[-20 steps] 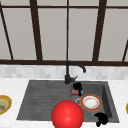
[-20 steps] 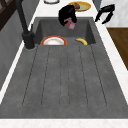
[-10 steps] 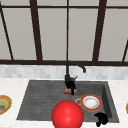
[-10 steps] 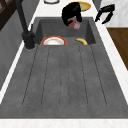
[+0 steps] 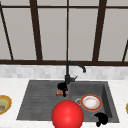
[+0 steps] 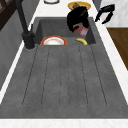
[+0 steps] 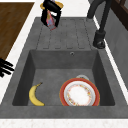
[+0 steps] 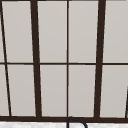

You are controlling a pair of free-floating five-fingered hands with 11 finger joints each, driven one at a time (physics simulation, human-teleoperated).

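At the far left of the white desk (image 5: 15, 120) sits a yellow-rimmed bowl (image 5: 3, 104). The dark grey sink (image 5: 37, 100) has a ribbed draining board on its left and a deep basin on its right. Above the draining board, near the black tap (image 5: 68, 75), the left hand (image 5: 62, 87) hangs with its fingers curled round a small red and pink packet (image 5: 60, 93), holding it clear of the board; the right side view shows the packet (image 7: 50, 22) dangling tilted. A big red ball (image 5: 67, 114) fills the near edge. In the basin lie a white plate with an orange rim (image 5: 90, 102) and a yellow banana (image 7: 35, 94), apart. The right hand (image 5: 101, 118) hovers over the basin's near right corner, fingers loosely spread, holding nothing.
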